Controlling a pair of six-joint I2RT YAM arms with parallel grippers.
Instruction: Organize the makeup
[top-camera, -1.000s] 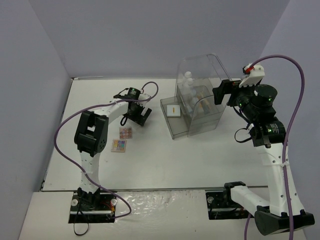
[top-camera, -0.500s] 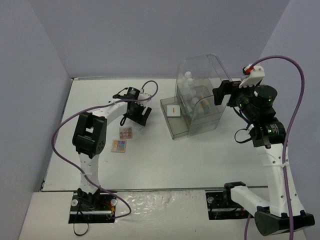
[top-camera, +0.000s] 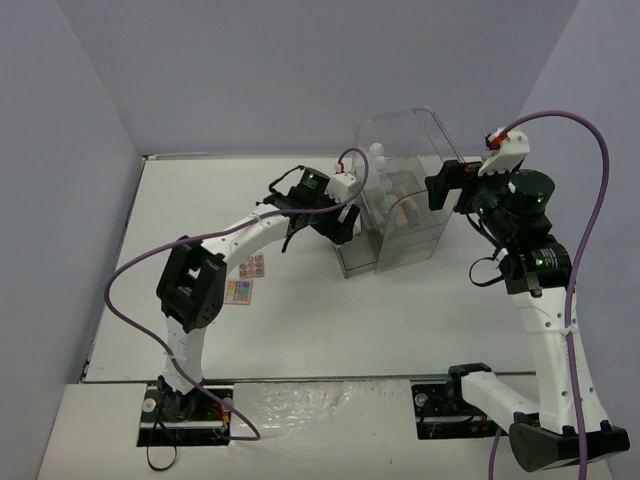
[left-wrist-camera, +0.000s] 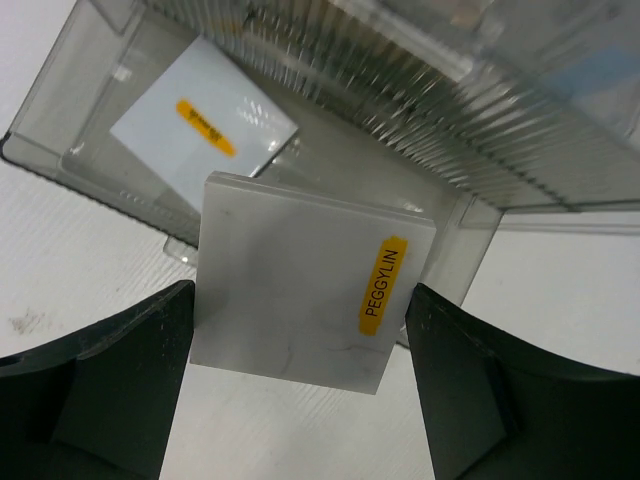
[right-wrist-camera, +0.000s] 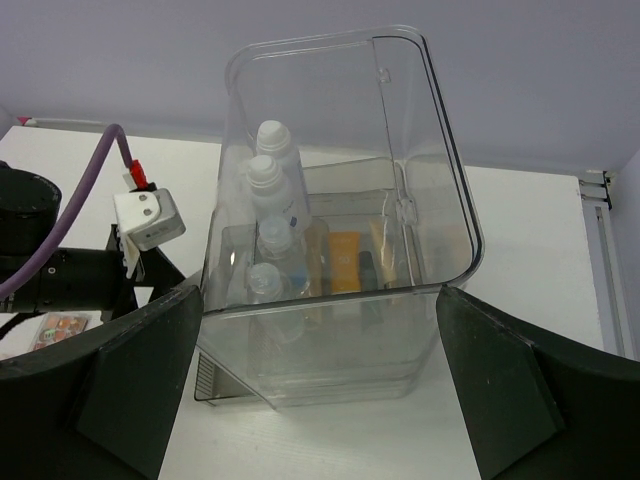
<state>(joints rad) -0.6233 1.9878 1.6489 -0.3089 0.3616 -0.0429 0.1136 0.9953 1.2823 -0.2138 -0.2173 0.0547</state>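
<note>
My left gripper (left-wrist-camera: 300, 335) is shut on a white square compact (left-wrist-camera: 305, 285) with a yellow label. It holds the compact just over the front edge of the open drawer (left-wrist-camera: 60, 150) of the clear case (top-camera: 400, 190). A second white compact (left-wrist-camera: 205, 130) lies in that drawer. In the top view the left gripper (top-camera: 338, 220) is at the drawer. My right gripper (right-wrist-camera: 320, 300) is open wide and empty at the right side of the case, whose lid stands raised. White bottles (right-wrist-camera: 272, 150), an orange tube (right-wrist-camera: 343, 262), a black slim tube (right-wrist-camera: 367, 275) and a beige tube (right-wrist-camera: 385, 250) are inside.
Two multicolour eyeshadow palettes (top-camera: 252, 265) (top-camera: 238, 291) lie on the white table (top-camera: 200, 200) left of the case, beside the left arm's elbow. Grey walls close in the table at the back and both sides.
My left gripper has swung right, from the table beside the palettes to the case's open drawer. The right arm has not moved.
</note>
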